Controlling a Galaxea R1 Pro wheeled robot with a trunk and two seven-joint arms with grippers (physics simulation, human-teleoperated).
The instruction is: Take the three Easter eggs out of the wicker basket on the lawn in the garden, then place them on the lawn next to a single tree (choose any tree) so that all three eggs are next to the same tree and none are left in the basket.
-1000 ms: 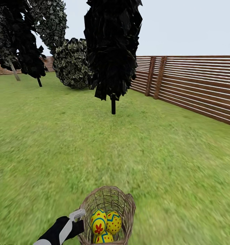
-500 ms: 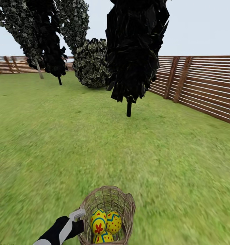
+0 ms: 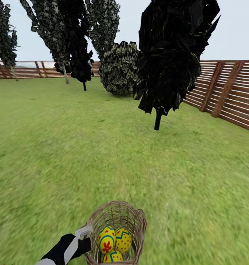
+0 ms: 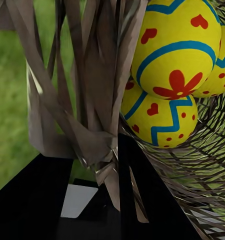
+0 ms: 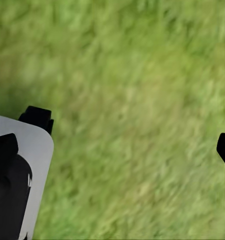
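- across the last second the whole head view is swung: the thin dark-trunked tree (image 3: 157, 121), the round bush (image 3: 121, 68) and the slat fence (image 3: 227, 95) are all carried toward the right of the picture, and more trees and fence are brought in at the far left. this is taken as a turn of the camera and base, not as a move of the things.
- the wicker basket (image 3: 133, 215) is kept at the same spot low in the head view throughout, so it is judged to be carried along with the robot.
- the left gripper (image 3: 84, 239) is seen clamped on the basket's wall; in the left wrist view wicker strands (image 4: 92, 100) are pinched between its dark fingers (image 4: 37, 195).
- all three easter eggs (image 3: 113, 241) are held inside the basket, none yet laid on the lawn (image 3: 102, 154).
- the right gripper (image 5: 132, 140) is held spread wide over bare grass, nothing between its tips.
- no thick pale-trunked tree is identified in view; the turn is judged to be a search for one, with the unloading not yet begun.
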